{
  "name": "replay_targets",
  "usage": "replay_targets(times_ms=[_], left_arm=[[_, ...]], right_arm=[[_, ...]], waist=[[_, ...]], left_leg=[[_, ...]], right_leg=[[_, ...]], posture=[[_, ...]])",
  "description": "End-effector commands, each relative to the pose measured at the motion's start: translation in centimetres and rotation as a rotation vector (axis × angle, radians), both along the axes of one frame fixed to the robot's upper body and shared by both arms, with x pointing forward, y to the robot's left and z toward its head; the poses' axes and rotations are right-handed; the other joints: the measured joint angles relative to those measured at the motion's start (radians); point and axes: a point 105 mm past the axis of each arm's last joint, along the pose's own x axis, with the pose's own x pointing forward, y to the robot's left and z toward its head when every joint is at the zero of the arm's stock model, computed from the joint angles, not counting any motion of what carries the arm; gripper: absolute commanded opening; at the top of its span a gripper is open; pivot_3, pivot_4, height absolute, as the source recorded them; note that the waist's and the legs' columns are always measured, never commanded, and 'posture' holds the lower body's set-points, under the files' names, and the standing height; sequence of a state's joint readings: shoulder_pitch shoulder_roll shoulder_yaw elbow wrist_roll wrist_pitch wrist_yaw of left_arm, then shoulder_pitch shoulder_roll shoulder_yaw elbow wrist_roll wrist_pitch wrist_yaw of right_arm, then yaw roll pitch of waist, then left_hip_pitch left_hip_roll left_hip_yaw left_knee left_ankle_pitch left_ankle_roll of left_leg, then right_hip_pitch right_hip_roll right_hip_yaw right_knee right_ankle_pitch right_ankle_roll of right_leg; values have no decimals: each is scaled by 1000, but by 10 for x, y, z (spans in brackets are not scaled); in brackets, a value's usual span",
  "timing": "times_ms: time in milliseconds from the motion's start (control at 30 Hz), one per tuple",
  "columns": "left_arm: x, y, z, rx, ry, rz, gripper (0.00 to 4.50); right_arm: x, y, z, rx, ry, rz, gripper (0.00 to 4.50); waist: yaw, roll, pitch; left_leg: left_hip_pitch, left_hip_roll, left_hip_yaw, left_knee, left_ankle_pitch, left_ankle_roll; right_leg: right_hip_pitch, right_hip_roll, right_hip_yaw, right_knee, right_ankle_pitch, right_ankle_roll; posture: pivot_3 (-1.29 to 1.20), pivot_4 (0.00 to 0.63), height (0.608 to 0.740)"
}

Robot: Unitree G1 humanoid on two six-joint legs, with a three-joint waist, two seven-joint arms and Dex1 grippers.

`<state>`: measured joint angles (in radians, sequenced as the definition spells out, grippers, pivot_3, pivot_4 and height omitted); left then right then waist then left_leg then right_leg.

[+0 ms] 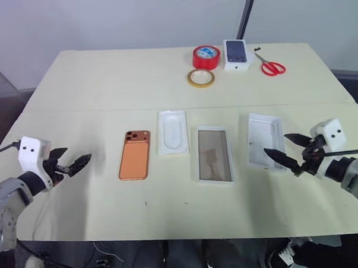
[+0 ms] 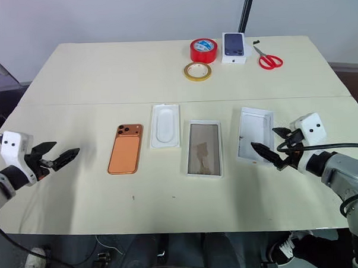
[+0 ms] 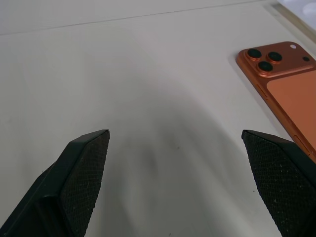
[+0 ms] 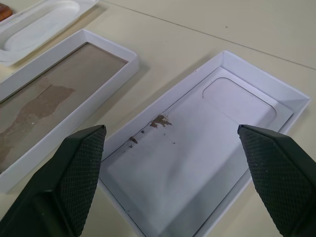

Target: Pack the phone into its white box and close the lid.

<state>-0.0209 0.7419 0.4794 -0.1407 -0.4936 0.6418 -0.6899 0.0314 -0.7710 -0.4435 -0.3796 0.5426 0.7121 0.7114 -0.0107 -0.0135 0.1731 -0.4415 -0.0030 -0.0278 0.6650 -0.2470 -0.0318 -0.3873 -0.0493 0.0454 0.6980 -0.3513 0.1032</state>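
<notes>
Two grippers, both spread wide, both empty, nothing touched yet. Left gripper hovers over bare table at the near-left edge, tips aimed toward the centre. Right gripper mirrors it on the near-right, tips over the near corner of a white tray with a phone-shaped recess in its floor.

Key relation for you: the phone lies at 3 o'clock from the left fingertips, near but apart, face down, lens cluster at the far end. Long axis runs near-to-far, so roughly square to the left gripper's line of reach. Left arm is clearly nearer; right arm is well apart from it, with other parts between.

Between phone and right gripper: a white moulded insert, then a white tray with a brown floor.

Which tray is base and which is lid I can't tell for certain.

My read: you take the phone with the left, across its short width.
</notes>
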Motion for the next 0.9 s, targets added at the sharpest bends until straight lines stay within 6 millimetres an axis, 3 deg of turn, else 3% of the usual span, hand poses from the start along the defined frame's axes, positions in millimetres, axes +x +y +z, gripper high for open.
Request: replay_targets(times_ms=[33, 267, 533, 633, 833, 900], left_arm=[[6, -6, 10, 9, -32, -30, 4500], [12, -18, 12, -5, -47, -57, 4500], [26, -55, 10, -56, -61, -133, 4500], [40, -79, 12, -62, -73, -157, 4500], [76, -146, 24, -144, -4, -172, 4500], [85, -159, 26, -155, 52, -145, 4500]], right_arm=[[-2, 1, 13, -11, -58, 5, 4472], [2, 17, 17, -20, -82, 45, 4472], [27, 58, 23, -58, -143, 98, 4472], [32, 72, 25, -58, -159, 132, 4472], [45, 96, 27, -63, -180, 185, 4472], [45, 101, 28, -60, -187, 197, 4472]], waist=[[0, 0, 0], [-3, 0, 0], [-1, 0, 0], [4, -1, 0], [8, -1, -1], [3, -1, -1]], left_leg=[[0, 0, 0, 0, 0, 0], [0, 0, 0, 0, 0, 0], [0, 0, 0, 0, 0, 0], [0, 0, 0, 1, 0, 0], [-1, -1, 0, 3, 0, 0], [-1, -1, 0, 3, 0, 0]], right_leg=[[0, 0, 0, 0, 0, 0], [0, 1, 0, 0, 0, 0], [-1, 1, 0, 1, 0, 0], [0, 0, -1, 1, 0, 0], [0, 2, -1, 2, 0, 0], [-1, 2, -1, 2, 0, 0]], posture=[[0, 150, 709], [0, 150, 709], [0, 150, 709], [0, 150, 709], [0, 150, 709], [0, 150, 709]])
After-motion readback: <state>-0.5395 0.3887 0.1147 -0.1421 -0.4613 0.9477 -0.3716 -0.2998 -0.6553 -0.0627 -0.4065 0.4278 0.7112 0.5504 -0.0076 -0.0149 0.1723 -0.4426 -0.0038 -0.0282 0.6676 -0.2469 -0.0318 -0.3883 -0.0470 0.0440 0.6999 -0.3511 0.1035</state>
